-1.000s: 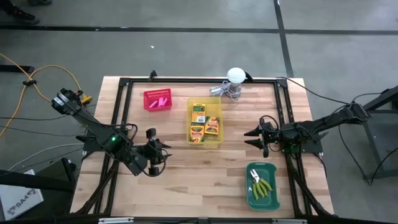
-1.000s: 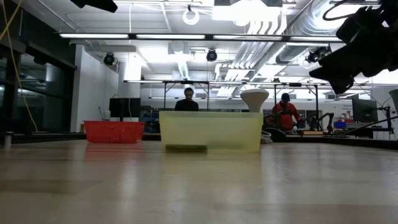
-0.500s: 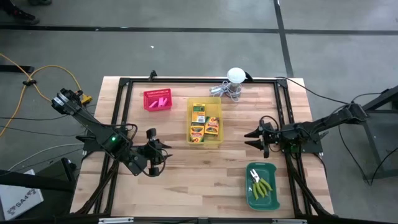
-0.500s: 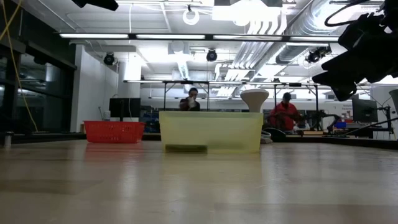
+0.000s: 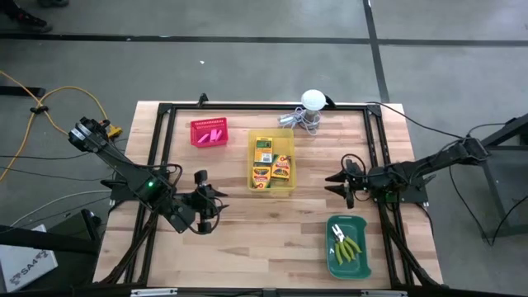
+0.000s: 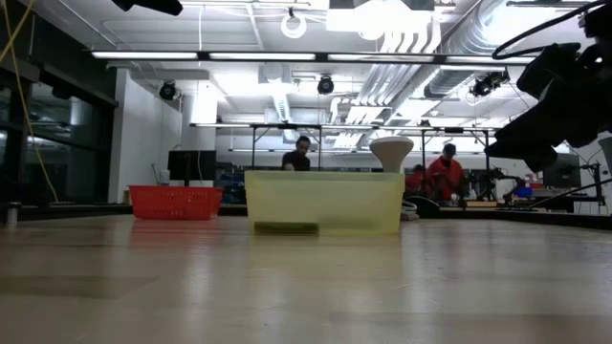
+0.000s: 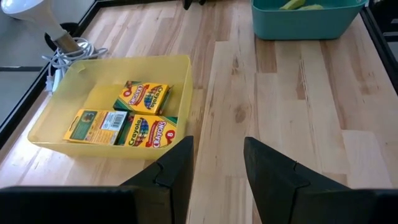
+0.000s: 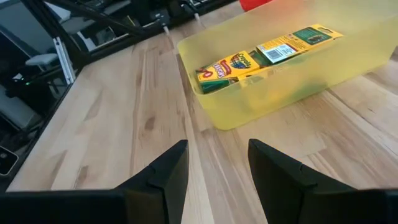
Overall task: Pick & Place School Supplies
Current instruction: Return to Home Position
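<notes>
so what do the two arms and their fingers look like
The left arm and right arm are both dark, slim and jointed; the left shows a small green light. Each ends in two dark, wedge-shaped fingers.

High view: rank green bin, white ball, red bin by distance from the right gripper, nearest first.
From the right gripper:
1. green bin: right side of the table, just below the gripper in the picture.
2. white ball: at the table's top edge, slightly left of the gripper.
3. red bin: upper left, across the table.
</notes>
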`<state>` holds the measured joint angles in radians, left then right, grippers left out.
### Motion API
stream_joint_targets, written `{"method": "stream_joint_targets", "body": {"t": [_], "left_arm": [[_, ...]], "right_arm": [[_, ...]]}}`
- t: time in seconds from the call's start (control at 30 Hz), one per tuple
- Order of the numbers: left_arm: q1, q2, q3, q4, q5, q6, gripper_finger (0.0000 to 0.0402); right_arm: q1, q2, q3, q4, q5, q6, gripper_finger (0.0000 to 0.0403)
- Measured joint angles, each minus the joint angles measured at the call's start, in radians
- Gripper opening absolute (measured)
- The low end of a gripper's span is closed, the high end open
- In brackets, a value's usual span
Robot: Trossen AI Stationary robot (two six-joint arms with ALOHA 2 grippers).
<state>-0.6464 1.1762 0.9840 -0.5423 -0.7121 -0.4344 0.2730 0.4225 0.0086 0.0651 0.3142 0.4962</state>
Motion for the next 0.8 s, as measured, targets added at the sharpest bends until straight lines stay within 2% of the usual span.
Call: {"method": "stream_joint_targets", "body": {"t": [0.17,0.63,0.8], "left_arm": [[0.000,0.000,0.000,0.001,0.001,0.000,0.0136],[0.000,0.000,0.000,0.001,0.009,-0.004,0.0136],[0.000,0.000,0.000,0.001,0.009,-0.004,0.0136]], "right_arm": [[-0.001,0.000,0.000,-0.005,-0.013,-0.010,0.0156],[-0.001,-0.001,-0.001,-0.054,-0.301,-0.003,0.0156],[-0.001,-0.001,-0.001,-0.056,-0.315,-0.022,0.0156]]}}
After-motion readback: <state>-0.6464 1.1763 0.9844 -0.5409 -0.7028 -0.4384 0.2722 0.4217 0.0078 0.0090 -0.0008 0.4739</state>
